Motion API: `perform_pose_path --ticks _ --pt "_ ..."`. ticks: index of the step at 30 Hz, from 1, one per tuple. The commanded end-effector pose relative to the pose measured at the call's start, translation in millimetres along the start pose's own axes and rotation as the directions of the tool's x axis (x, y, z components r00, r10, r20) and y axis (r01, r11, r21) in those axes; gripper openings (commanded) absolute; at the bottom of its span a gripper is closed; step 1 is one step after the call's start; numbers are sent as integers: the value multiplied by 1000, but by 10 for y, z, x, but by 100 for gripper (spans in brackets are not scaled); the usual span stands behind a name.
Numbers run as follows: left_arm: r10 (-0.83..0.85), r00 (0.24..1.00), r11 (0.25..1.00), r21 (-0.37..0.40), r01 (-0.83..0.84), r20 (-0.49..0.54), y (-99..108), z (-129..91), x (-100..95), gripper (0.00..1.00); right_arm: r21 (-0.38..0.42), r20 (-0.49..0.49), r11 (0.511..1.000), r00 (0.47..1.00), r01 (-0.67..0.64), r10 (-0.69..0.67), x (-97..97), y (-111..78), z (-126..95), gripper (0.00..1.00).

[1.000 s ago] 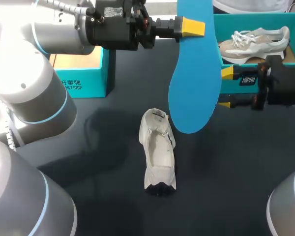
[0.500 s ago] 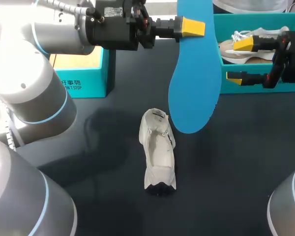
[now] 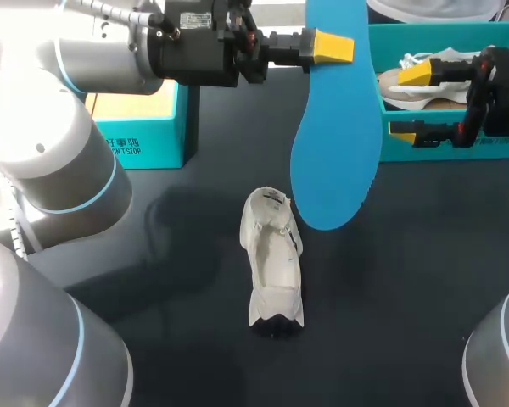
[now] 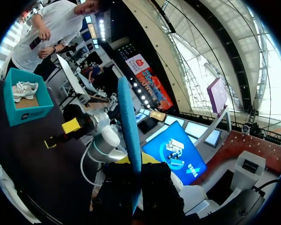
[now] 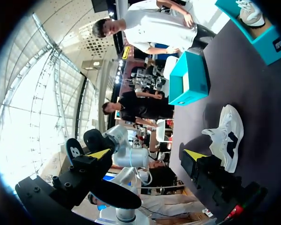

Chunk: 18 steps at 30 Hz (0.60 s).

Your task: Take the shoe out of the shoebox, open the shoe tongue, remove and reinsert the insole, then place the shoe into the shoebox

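A dark, almost black matte table (image 3: 153, 339) fills most of the head view, running from the lower edge up to the upper third of the frame. The light on it is soft and even: a broad, blurred shadow (image 3: 182, 225) lies left of centre and spreads toward the lower left, its edges fading gradually into the tabletop. The same dark, dull surface shows in both wrist views, slightly paler where the light falls on it.

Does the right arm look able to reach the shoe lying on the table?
Probably yes: right gripper open and empty, shoe lying exposed, though the hanging insole may crowd the path.
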State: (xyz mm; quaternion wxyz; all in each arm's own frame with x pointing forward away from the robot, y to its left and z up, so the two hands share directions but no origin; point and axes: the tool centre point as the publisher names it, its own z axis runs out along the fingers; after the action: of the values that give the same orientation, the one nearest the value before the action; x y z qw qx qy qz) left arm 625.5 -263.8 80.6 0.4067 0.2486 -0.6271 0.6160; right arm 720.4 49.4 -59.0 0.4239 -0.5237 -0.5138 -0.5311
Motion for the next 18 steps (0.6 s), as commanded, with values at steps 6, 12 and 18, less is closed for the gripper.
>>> perform_pose_path --ticks 6,12,18 --pt "829 552 557 -210 -803 90 204 -140 -301 0 3 0 1000 1000 0 0 -9 18 13 100" --pt "984 175 175 -118 -977 13 249 -210 -429 0 3 0 1000 1000 0 0 -9 18 13 100" --pt "987 162 162 -109 -981 16 239 -213 -452 0 3 0 1000 1000 0 0 -9 18 13 100"
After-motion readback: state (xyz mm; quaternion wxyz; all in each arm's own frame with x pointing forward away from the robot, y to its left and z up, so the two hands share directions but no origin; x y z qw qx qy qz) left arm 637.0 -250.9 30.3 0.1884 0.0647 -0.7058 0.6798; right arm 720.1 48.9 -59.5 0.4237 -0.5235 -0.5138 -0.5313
